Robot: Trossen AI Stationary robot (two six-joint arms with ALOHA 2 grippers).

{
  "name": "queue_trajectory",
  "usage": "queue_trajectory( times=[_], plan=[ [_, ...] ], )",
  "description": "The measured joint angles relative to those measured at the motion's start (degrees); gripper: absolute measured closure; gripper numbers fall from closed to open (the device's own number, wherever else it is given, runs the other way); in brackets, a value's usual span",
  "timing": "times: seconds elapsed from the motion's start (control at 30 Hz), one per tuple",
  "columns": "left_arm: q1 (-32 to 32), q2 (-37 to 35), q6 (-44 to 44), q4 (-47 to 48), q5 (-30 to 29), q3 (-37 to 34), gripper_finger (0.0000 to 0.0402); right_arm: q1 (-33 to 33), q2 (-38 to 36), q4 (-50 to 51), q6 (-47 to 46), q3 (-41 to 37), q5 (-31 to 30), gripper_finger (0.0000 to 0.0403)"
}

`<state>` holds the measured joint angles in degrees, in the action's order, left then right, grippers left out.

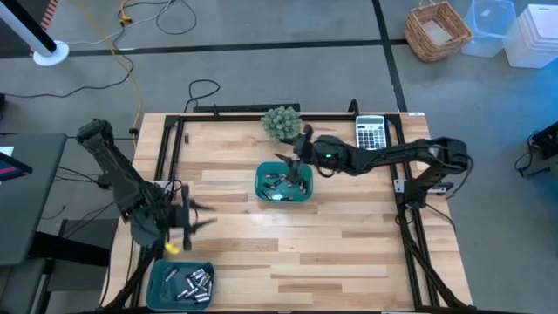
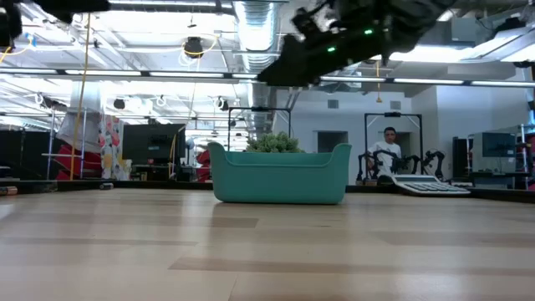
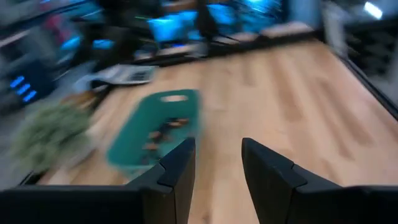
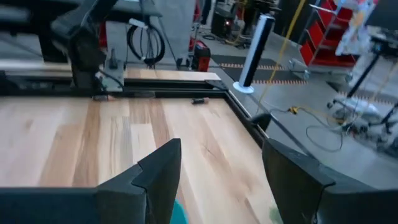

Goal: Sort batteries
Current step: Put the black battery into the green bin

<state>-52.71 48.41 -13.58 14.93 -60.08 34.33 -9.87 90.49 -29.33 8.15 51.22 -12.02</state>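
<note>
A teal tray (image 1: 283, 183) stands mid-table with several dark batteries (image 1: 279, 186) lying in it; the left wrist view shows it too (image 3: 134, 140). A second teal tray (image 1: 181, 285) at the near left corner holds more batteries (image 1: 195, 282). My left gripper (image 1: 207, 221) hovers at the table's left between the two trays, pointing right, open and with nothing between its fingers (image 3: 217, 171). My right gripper (image 1: 295, 164) hangs over the middle tray's far rim, open and with nothing in it (image 4: 221, 177). In the low view it shows above the tray (image 2: 278, 174).
A green plant (image 1: 282, 122) stands just beyond the middle tray, and a grey calculator (image 1: 371, 133) lies at the far right corner. A black frame (image 1: 174, 166) runs along the table's edges. Bare wood stretches across the near right. A person (image 2: 387, 150) sits far behind the table.
</note>
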Motion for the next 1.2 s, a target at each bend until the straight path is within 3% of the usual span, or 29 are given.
queue_trajectory(
  times=[0.07,0.17,0.37,0.53,0.77,1.07,1.2],
  plan=[
    [1.1,-3.2,-6.1,3.6,-3.3,0.0,0.0277,0.5,3.7,0.2,2.6,3.4,0.1,0.0163],
    [2.9,-6.3,-14.3,9.6,-3.6,0.0,0.0277,0.9,9.0,0.3,5.2,8.2,1.4,0.0163],
    [7.9,-6.0,-26.0,20.0,-3.4,0.0,0.0277,1.0,19.1,0.2,5.3,19.3,12.0,0.0163],
    [10.2,-7.6,-25.4,20.3,-8.1,0.9,0.0277,1.9,27.7,3.2,6.8,30.0,12.2,0.0163],
    [7.8,-13.4,-20.8,20.3,-21.0,2.5,0.0277,3.4,40.3,8.4,6.8,46.4,15.5,0.0163],
    [6.2,-16.8,-20.7,22.3,-21.4,1.9,0.0277,5.2,56.1,21.3,6.2,72.7,18.3,0.0163],
    [6.1,-16.8,-21.5,23.3,-20.5,1.9,0.0277,5.5,60.1,23.5,5.6,80.2,19.5,0.0163]
  ],
)
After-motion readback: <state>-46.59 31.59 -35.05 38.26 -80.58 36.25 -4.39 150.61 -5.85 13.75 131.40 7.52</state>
